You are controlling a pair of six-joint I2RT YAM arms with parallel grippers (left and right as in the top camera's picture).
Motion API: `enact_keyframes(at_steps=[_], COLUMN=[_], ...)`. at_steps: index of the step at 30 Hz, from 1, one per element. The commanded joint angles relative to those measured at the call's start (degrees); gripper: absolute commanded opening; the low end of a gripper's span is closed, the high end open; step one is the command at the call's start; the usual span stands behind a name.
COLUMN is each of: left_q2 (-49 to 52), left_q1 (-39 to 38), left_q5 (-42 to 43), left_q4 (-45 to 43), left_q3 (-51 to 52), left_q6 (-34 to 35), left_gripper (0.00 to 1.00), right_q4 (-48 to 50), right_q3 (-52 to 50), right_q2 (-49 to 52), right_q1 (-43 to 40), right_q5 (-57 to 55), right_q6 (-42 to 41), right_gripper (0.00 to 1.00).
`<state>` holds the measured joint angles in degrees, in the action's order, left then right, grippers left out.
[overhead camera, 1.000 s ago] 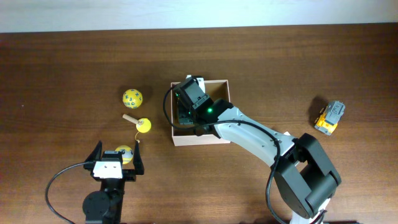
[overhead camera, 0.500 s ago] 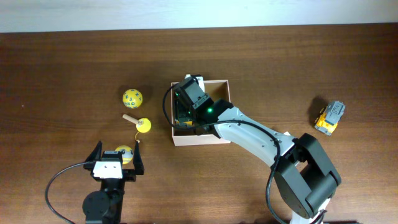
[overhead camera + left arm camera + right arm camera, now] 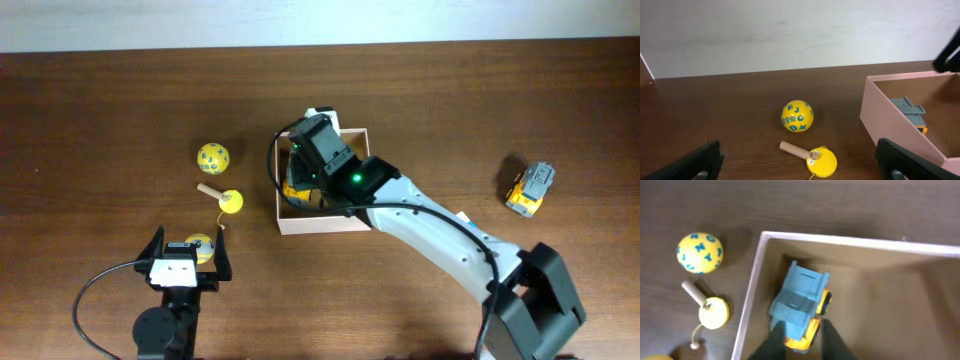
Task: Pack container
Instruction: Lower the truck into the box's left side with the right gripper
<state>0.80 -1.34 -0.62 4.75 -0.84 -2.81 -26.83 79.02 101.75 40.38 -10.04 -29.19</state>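
Tabletop [image 3: 100,100] of dark wood spreads under both arms. Near its middle sits the container [image 3: 310,226], white-walled, with the right gripper [image 3: 804,330] hanging over its left end. Its fingers are a blur low in the wrist view, and they are nearly closed. A grey-and-yellow truck [image 3: 800,305] lies inside, by the left wall. The left gripper [image 3: 798,150] has its jaws spread wide, holding nothing. A lettered yellow ball [image 3: 797,116] rests left of the container, apart.
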Motion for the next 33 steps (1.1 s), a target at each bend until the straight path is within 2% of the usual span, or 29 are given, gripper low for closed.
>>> enact_keyframes(at_steps=[1, 4, 33], left_q2=[-0.5, -0.5, -0.5], left_q1=[0.3, 0.3, 0.3], left_q5=[0.5, 0.4, 0.5], left_q4=[0.0, 0.0, 0.0], left_q3=[0.3, 0.3, 0.3], left_q6=[-0.9, -0.9, -0.9], left_gripper=[0.99, 0.99, 0.99], right_q4=[-1.5, -1.7, 2.8], right_q3=[0.8, 0.8, 0.8], right_q2=[0.5, 2.1, 12.7], right_q1=[-0.4, -0.4, -2.6], right_q5=[-2.7, -4.0, -6.7], right_q6=[0.4, 0.0, -0.2], right_gripper=[0.11, 0.09, 0.09])
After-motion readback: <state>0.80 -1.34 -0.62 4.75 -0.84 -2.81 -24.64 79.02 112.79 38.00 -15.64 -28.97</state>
